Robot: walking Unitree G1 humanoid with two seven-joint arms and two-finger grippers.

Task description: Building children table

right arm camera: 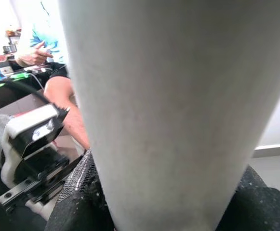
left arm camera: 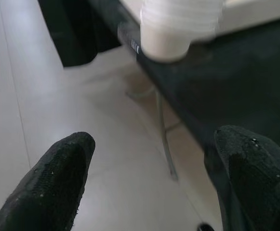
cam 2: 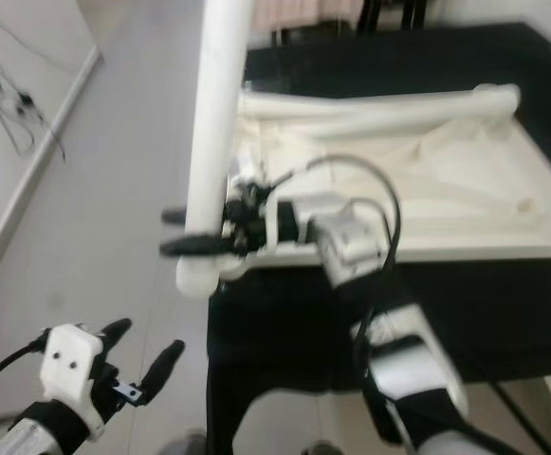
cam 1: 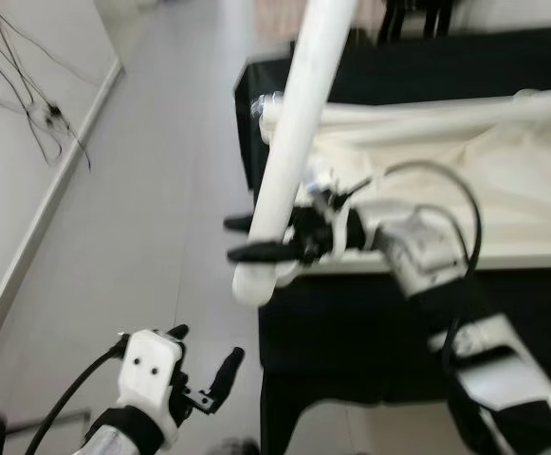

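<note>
A long white table leg (cam 1: 299, 123) stands nearly upright at the black table's left edge, and my right gripper (cam 1: 247, 238) is shut on its lower part. The leg (right arm camera: 173, 110) sits between the black fingers (right arm camera: 74, 202) in the right wrist view. The white child's tabletop (cam 1: 503, 190) lies upside down on the black table (cam 1: 370, 322), with another white leg (cam 1: 427, 116) lying along its far side. My left gripper (cam 1: 204, 365) is held above table-top height beside the table, open and holding nothing; the leg's round end (left arm camera: 171, 29) is beyond its fingertips.
Grey floor (cam 1: 152, 190) runs along the table's left. Black cables (cam 1: 38, 104) trail down the white wall at the far left. A seated person (right arm camera: 48, 53) shows in the right wrist view beyond the leg. Dark chair legs (cam 1: 413, 19) stand behind the table.
</note>
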